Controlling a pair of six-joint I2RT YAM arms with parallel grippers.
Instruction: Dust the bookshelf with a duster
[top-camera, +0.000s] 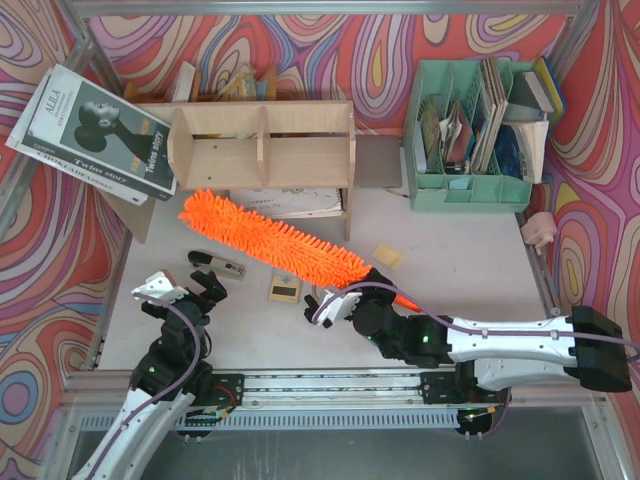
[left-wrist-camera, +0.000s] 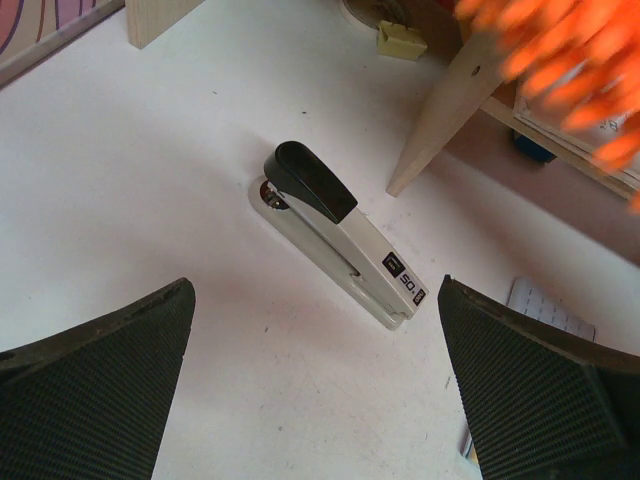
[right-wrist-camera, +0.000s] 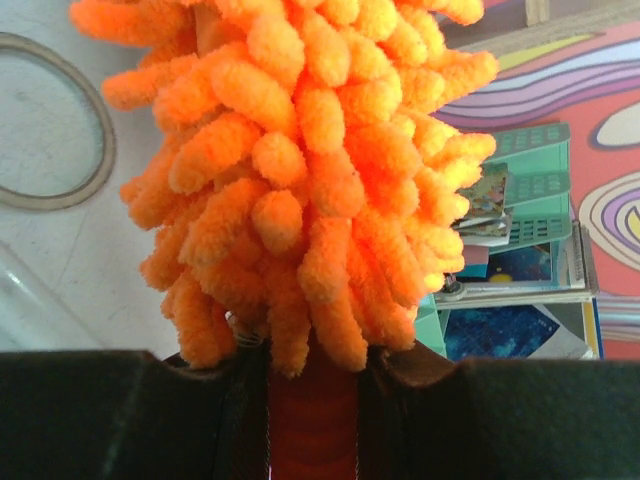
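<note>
right tool (right-wrist-camera: 312, 405) clenched on duster (top-camera: 270, 240) handle; left tool (left-wrist-camera: 315, 390) released above stapler (left-wrist-camera: 340, 235); duster head near bookshelf (top-camera: 262, 150)

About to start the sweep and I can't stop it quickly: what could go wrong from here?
1. The duster, gripped at its handle by the right tool, has a long head near the bookshelf leg; it might snag there.
2. It could drag the loose papers under the shelf.
3. The open left tool near the stapler might get clipped on a low swing.
</note>
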